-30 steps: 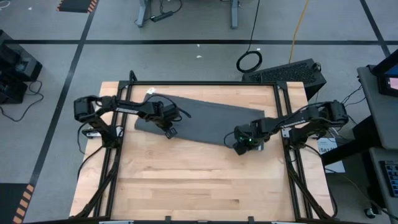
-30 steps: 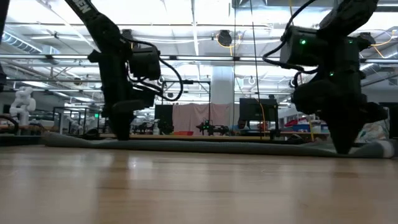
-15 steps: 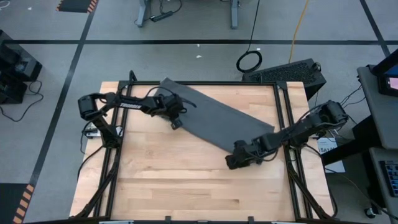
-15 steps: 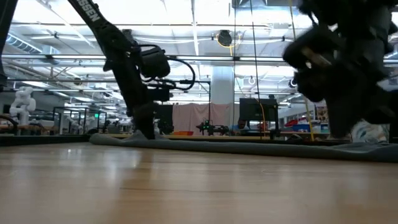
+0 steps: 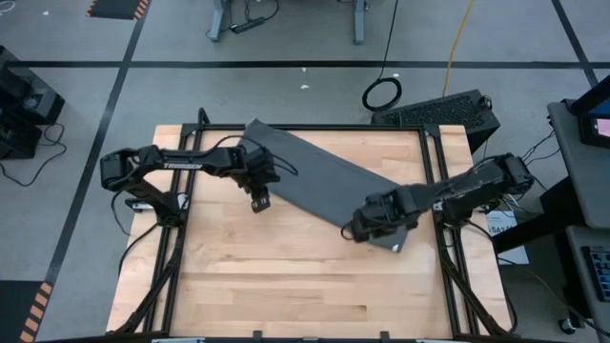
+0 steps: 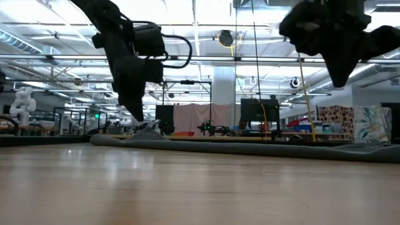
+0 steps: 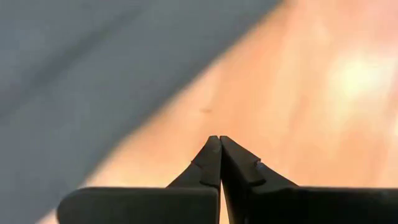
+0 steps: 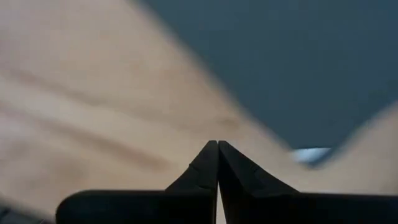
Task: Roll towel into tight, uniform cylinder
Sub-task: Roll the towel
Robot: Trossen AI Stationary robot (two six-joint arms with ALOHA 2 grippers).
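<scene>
The dark grey towel [image 5: 324, 176] lies flat on the wooden table. It slants from the far left rail to the right side and shows as a low strip in the low view [image 6: 250, 149]. My left gripper [image 5: 259, 202] is shut and empty. It hangs just above the wood beside the towel's near long edge [image 7: 74, 74], close to the towel's left end [image 6: 139, 117]. My right gripper [image 5: 355, 232] is shut and empty. It is raised well above the table [image 6: 340, 82], beside the towel's right end [image 8: 298, 62].
Black frame rails [image 5: 305, 127] run round the table, and the towel's far left corner reaches the far rail. Bare wood [image 5: 305, 286] fills the near half of the table.
The towel has turned on the table. Its right end slid toward the near edge and its left end toward the far edge, so it now lies on a slant. Both grippers then rose off the towel, the right one higher.
</scene>
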